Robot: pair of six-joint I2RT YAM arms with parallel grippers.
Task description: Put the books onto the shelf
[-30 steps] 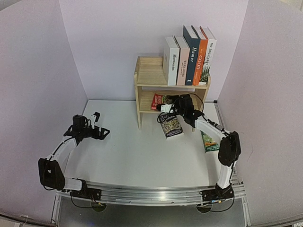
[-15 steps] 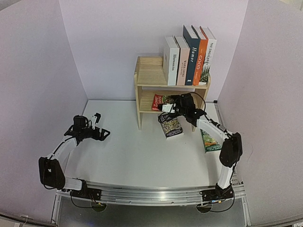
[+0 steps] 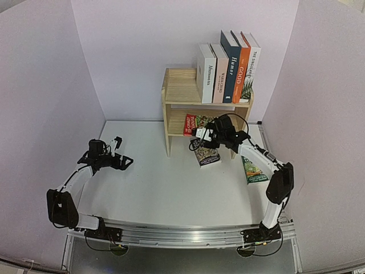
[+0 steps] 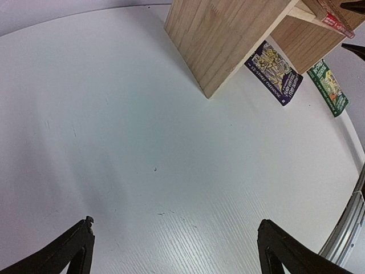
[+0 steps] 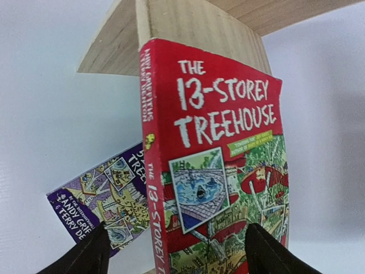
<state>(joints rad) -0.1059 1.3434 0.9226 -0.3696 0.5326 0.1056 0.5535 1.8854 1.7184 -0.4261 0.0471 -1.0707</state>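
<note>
- Jaws of the left gripper point(image 3: 123, 150) stand spread wide with nothing between them, hovering over the white table point(image 3: 148, 188) on the left, well apart from the shelf point(image 3: 177, 85).
- Five thick books point(image 3: 228, 65) stand upright along the right of the shelf's top tier.
- At the mouth of the lower tier leans the red Treehouse paperback point(image 5: 222, 160). The right gripper point(image 5: 177, 228) brackets it with its fingers set wide at either side. I cannot tell whether they pinch it or only frame it.
- This paperback looks thin, light and bendy, with a glossy cover likely to slip. A pinch across its thickness close to the spine should hold best.
- The purple paperback point(image 3: 206, 154) lies flat on the table just near of the shelf, and the green paperback point(image 3: 252, 170) lies flat further right. Each will probably need one edge lifted first.
</note>
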